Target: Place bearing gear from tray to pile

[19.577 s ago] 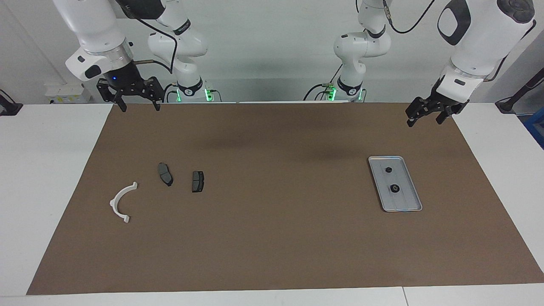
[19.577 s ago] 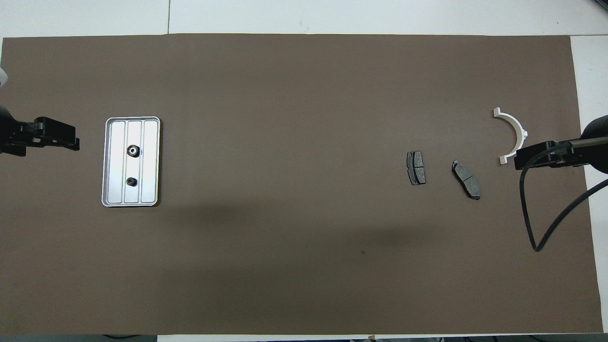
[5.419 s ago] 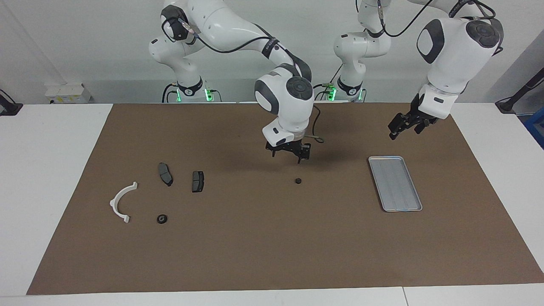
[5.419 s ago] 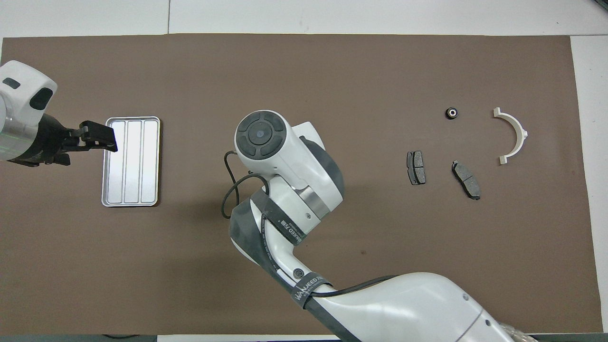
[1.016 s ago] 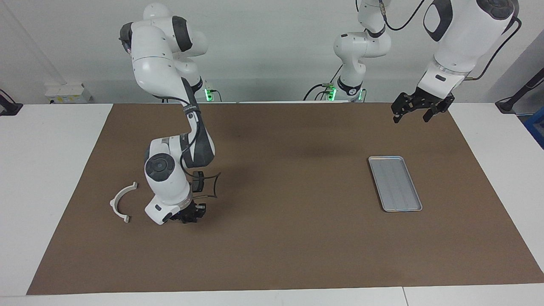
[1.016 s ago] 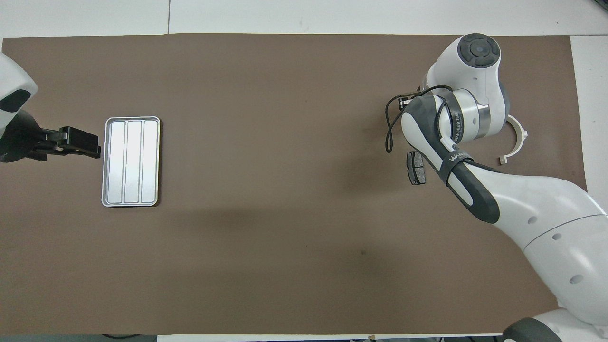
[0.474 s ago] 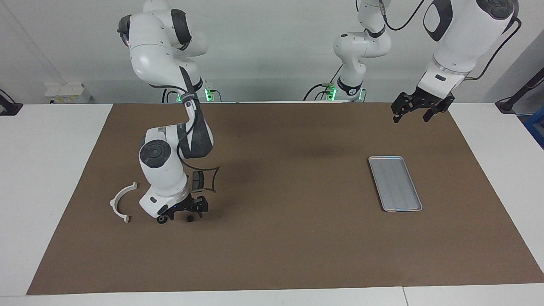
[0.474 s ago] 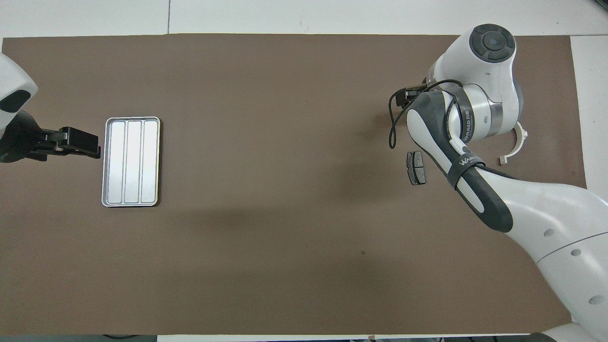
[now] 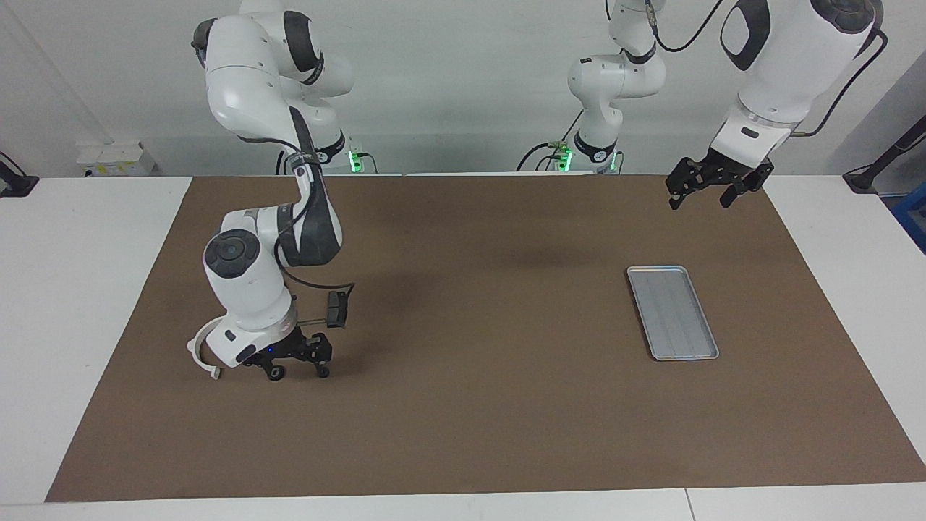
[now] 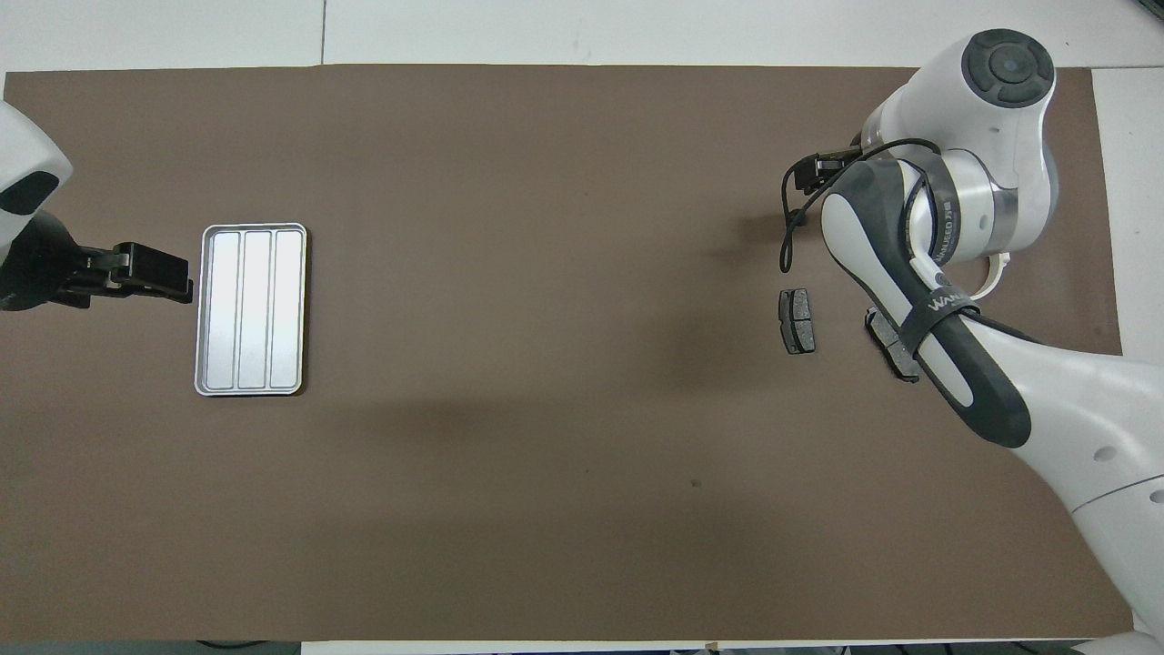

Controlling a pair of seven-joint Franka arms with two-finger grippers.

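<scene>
Two grippers, both open: right gripper low over the brown mat beside the white semicircular bracket; left gripper waits above the mat's edge near the tray. Bearing gears cannot be made out under the right gripper; one dark brake pad lies nearer the robots.

1. The right arm's black two-finger gripper hangs low over the brown mat at about eight o'clock in the facing view, fingers spread and pointing down, nothing between them.
2. Its white wrist tilts above, elbow folded.
3. The left arm's black two-finger gripper waits raised at two o'clock, fingers apart.
</scene>
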